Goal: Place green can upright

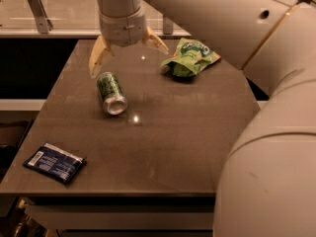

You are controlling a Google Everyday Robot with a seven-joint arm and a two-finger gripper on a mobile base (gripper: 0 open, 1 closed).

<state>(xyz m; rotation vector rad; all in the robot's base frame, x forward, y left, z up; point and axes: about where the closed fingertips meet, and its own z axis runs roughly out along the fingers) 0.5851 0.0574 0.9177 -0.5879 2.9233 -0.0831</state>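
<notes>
The green can (110, 93) lies on its side on the brown table (163, 142), left of centre, its silver end facing the camera. My gripper (127, 53) hangs above the table's far part, just behind and slightly right of the can, pointing down. Its two cream fingers are spread wide apart: the left fingertip (95, 63) is close above the can's far end, the right one (158, 41) points toward the snack bag. The gripper holds nothing.
A soft green snack bag (190, 58) lies at the far right of the table. A flat dark blue packet (55, 162) lies near the front left corner. My large white arm fills the right side of the view. A railing runs behind the table.
</notes>
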